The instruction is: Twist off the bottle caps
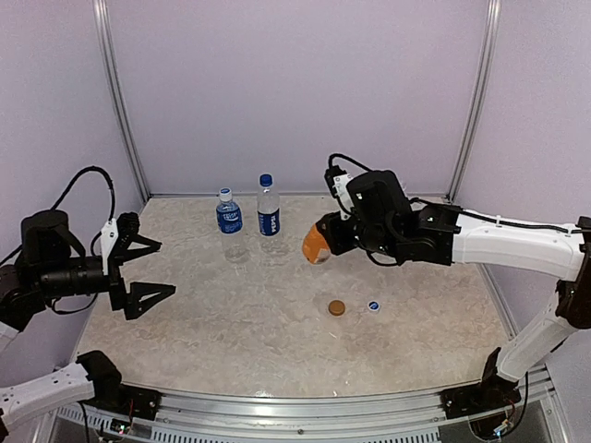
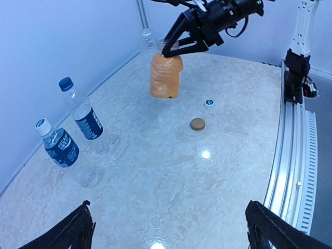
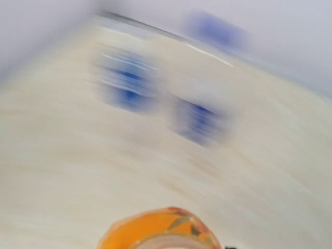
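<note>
Left tool gapes wide; right tool grips orange bottle.

Bottles block rear, loose caps mid-table

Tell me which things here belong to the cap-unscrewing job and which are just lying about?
Job: labelled bottle and second labelled bottle beside it, both capped; orange bottle, held by right gripper; brown cap and blue cap, loose on the table.
Lying about: nothing I can spot.
</note>
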Controlling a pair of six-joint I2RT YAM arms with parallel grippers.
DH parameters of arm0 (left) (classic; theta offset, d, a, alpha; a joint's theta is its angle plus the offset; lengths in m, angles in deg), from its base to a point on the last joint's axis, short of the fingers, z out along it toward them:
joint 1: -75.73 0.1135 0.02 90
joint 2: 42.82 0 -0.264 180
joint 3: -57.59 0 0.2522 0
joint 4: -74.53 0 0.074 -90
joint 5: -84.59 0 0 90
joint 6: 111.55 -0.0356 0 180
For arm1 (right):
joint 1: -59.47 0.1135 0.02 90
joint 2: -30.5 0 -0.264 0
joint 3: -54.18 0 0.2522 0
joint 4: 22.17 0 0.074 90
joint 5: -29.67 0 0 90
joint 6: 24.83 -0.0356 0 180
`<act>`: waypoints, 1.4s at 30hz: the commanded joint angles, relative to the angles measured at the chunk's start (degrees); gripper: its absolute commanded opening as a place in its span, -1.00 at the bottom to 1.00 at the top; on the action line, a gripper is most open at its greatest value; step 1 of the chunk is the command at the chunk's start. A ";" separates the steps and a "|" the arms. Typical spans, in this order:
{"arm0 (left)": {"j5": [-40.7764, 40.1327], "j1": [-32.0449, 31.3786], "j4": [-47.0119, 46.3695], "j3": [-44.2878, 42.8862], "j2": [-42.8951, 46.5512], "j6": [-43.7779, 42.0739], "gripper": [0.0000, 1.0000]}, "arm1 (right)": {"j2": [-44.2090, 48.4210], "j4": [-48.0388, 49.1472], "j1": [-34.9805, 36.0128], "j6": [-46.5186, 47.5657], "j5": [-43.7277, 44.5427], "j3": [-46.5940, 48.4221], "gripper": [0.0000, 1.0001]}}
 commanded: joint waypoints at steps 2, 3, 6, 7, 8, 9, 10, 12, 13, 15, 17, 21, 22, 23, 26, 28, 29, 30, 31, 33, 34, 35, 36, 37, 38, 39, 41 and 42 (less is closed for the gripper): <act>-5.96 5.37 -8.23 7.86 4.55 11.01 0.98 | 7.18 -14.15 -10.07 -13.52 15.64 -12.82 -1.00; -6.54 6.61 -8.89 9.00 5.14 12.52 0.98 | 8.10 -14.75 -11.97 -13.61 16.77 -14.29 -1.00; -6.90 10.57 -10.19 12.32 7.42 15.99 0.97 | 9.47 -14.72 -17.62 -12.06 19.03 -17.65 -1.00; -6.79 11.87 -10.55 13.34 8.03 17.00 0.98 | 9.56 -13.77 -19.41 -10.77 19.14 -18.58 -1.00; -6.52 13.02 -10.86 14.30 8.91 17.92 0.98 | 9.51 -12.49 -20.90 -9.90 19.06 -19.42 -1.00; -6.19 14.13 -11.18 15.19 9.48 18.18 0.98 | 9.37 -10.93 -22.32 -8.08 18.61 -20.22 -1.00; -5.69 15.20 -11.61 15.96 10.52 18.21 0.98 | 9.24 -9.28 -23.77 -6.87 17.85 -20.92 -1.00; -5.48 17.20 -12.51 17.22 11.84 20.09 0.98 | 8.69 -5.43 -26.20 -4.36 16.06 -22.23 -1.00; -5.36 18.17 -12.86 17.49 12.53 20.54 0.98 | 8.22 -3.41 -27.37 -3.65 15.26 -22.87 -1.00; -5.16 20.14 -12.99 17.69 13.13 20.78 0.98 | 7.21 0.29 -29.79 -2.61 12.35 -24.06 -1.00; -5.13 21.29 -12.88 17.68 13.88 20.77 0.98 | 5.88 3.21 -31.80 -2.50 9.76 -24.87 -1.00; -4.64 23.28 -12.22 17.51 15.13 20.62 0.98 | 2.28 6.22 -32.78 -1.91 7.14 -24.04 -1.00; -4.35 23.63 -12.01 17.44 15.27 20.63 0.98 | 1.13 6.06 -32.78 -1.90 6.19 -23.43 -1.00; -4.04 23.91 -11.91 17.42 15.42 20.62 0.98 | -0.01 5.92 -32.77 -1.85 5.46 -22.78 -1.00; -3.83 24.13 -11.91 17.34 15.40 20.43 0.98 | -3.25 4.48 -32.78 -1.84 5.14 -21.07 -1.00; -4.08 24.09 -11.64 16.93 15.34 20.06 0.98 | -4.42 3.70 -32.74 -1.75 5.32 -20.50 -1.00; -4.96 24.09 -11.39 16.41 15.36 19.96 0.98 | -4.69 3.26 -32.78 -1.75 5.13 -20.37 -1.00; -5.92 24.08 -11.29 15.84 15.38 20.03 0.98 | -4.81 2.75 -32.78 -1.96 4.99 -20.17 -0.99; -6.69 24.08 -11.16 14.97 15.50 19.98 0.98 | -4.70 1.90 -32.78 -2.43 4.73 -19.82 -0.74; -7.41 24.13 -11.15 13.96 15.55 19.40 0.97 | -3.88 0.31 -32.72 -3.09 4.50 -19.31 -0.12; -7.33 24.16 -10.99 13.58 15.67 19.32 0.98 | -3.17 -0.17 -32.71 -3.28 4.47 -19.06 0.08; -7.15 24.16 -10.70 13.41 15.74 19.34 0.98 | -2.50 -0.63 -32.67 -3.37 4.34 -18.77 0.39; -6.71 24.17 -10.56 13.42 15.81 19.58 0.98 | -1.50 -1.19 -32.69 -3.34 4.15 -18.06 0.66; -6.50 24.17 -10.52 13.56 15.88 20.12 0.98 | -0.90 -1.95 -32.69 -3.38 3.88 -17.25 0.94; -6.43 24.24 -10.42 13.85 16.10 20.80 0.98 | -0.52 -2.84 -32.61 -3.22 3.34 -16.08 0.98; -6.63 24.38 -10.33 14.09 16.29 21.88 0.98 | -0.27 -4.06 -32.46 -3.01 3.01 -14.44 0.99; -8.63 24.96 -10.21 14.39 16.83 25.14 0.98 | -0.47 -7.13 -31.57 -2.36 3.11 -9.93 0.99; -9.73 25.41 -10.03 14.49 17.06 27.07 0.98 | -0.91 -8.70 -30.75 -1.85 3.53 -6.99 0.99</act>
